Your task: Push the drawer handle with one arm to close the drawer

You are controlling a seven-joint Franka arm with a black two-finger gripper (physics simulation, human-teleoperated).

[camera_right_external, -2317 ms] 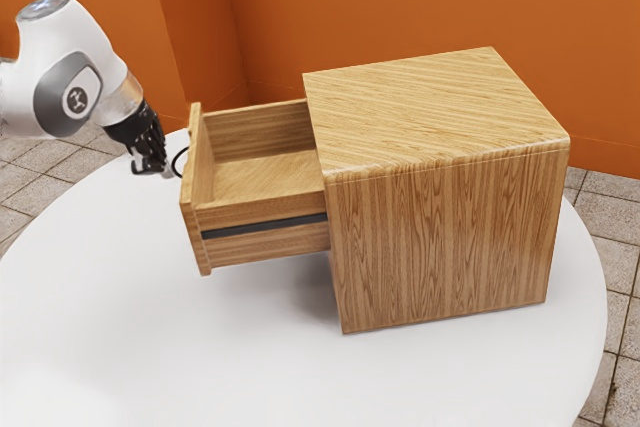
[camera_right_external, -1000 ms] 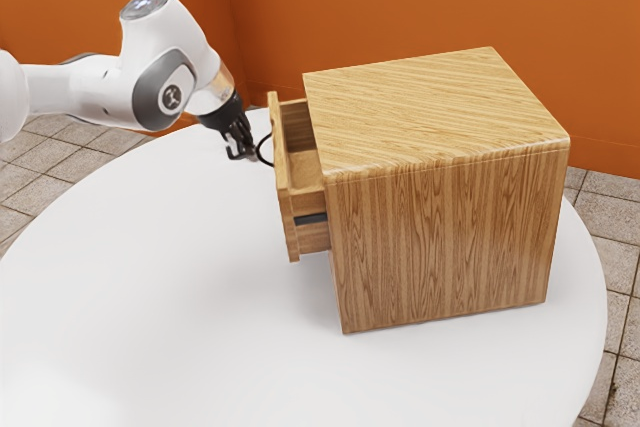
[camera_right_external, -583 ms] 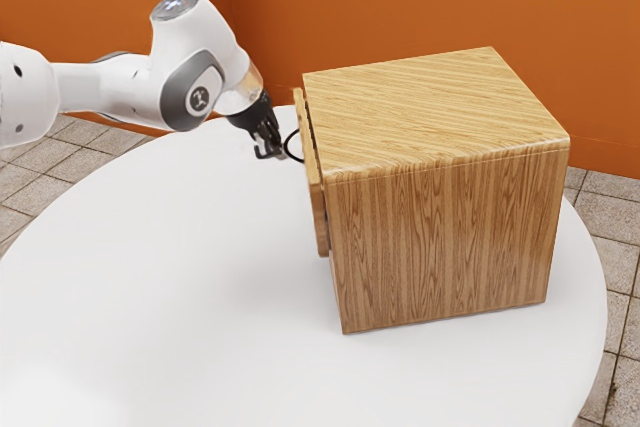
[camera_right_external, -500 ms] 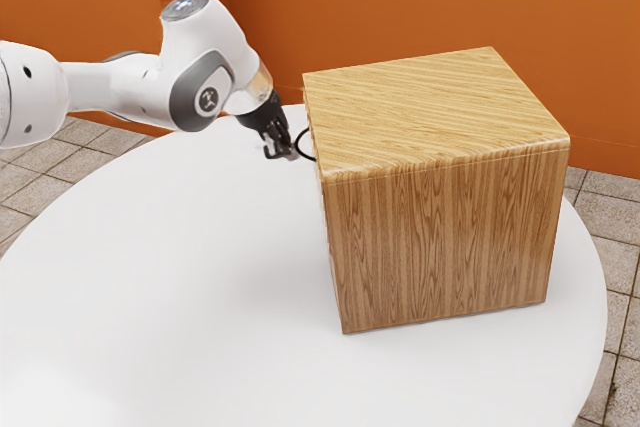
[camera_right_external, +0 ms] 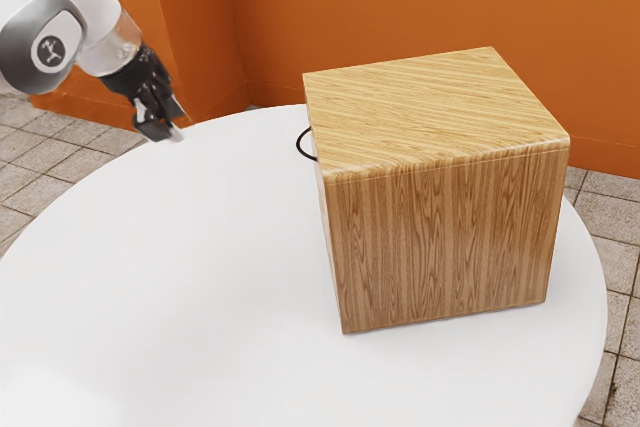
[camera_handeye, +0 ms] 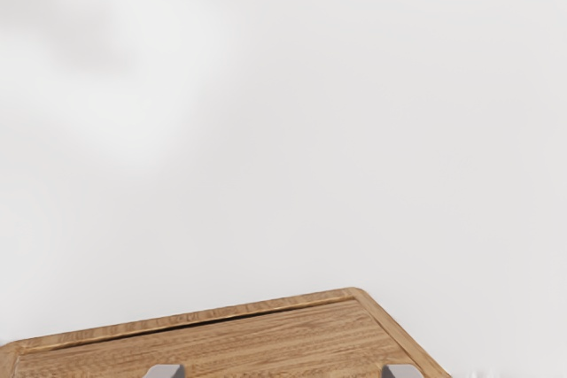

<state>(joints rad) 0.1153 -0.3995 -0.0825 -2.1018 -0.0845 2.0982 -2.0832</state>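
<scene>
My gripper point(camera_right_external: 168, 125) is at the exterior view's left, over the table's far edge and well apart from the handle. Its two fingers stand open with nothing between them; their tips also border the gripper point(camera_handeye: 283, 371) in the wrist view. The wooden cabinet point(camera_right_external: 440, 227) stands upright, and no part of the drawer sticks out of it. A thin black curved handle point(camera_right_external: 299, 144) projects from its front side. In the wrist view the drawer front point(camera_handeye: 239, 347) sits within the cabinet's wooden rim, a dark gap running along one edge.
The round white table point(camera_right_external: 180, 277) carries the cabinet toward the exterior view's right. Behind it rises an orange wall point(camera_right_external: 400, 2), and grey floor tiles point(camera_right_external: 610, 247) lie beyond the table's edge.
The drawer slid from well out to inside the cabinet while my hand moved toward the exterior view's right. Since then my hand has drawn back left, away from the handle.
</scene>
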